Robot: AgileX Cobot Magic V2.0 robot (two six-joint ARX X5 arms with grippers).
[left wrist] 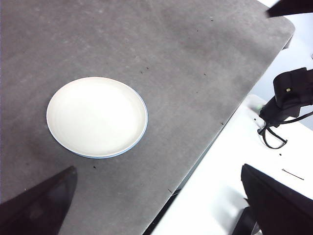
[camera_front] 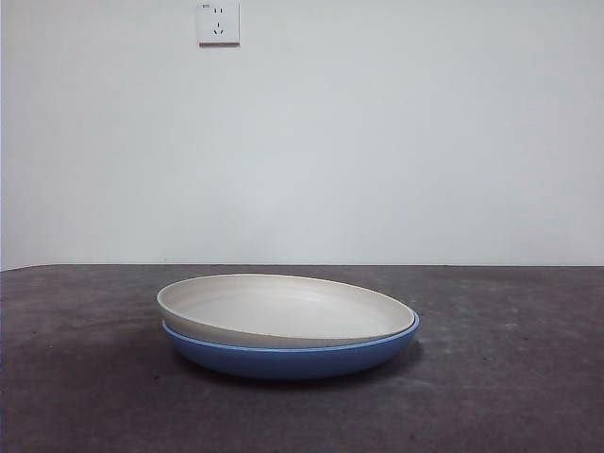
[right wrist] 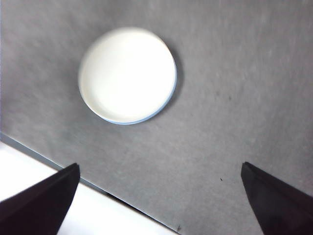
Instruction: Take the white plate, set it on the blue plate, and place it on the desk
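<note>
The white plate (camera_front: 283, 308) rests inside the blue plate (camera_front: 293, 357) on the desk (camera_front: 510, 377), slightly tilted and shifted left. From above, the white plate (left wrist: 97, 116) (right wrist: 127, 73) covers nearly all of the blue plate (left wrist: 139, 139) (right wrist: 161, 108), which shows only as a thin rim. My left gripper (left wrist: 156, 205) hangs high over the desk, open and holding nothing, well away from the plates. My right gripper (right wrist: 159, 200) is also high, open and holding nothing. Neither arm appears in the front view.
The desk's edge (left wrist: 205, 152) (right wrist: 49, 159) runs close to both grippers, with a white surface beyond it. Black cabling and robot hardware (left wrist: 288, 98) sit off the desk. A wall socket (camera_front: 218, 23) is on the back wall.
</note>
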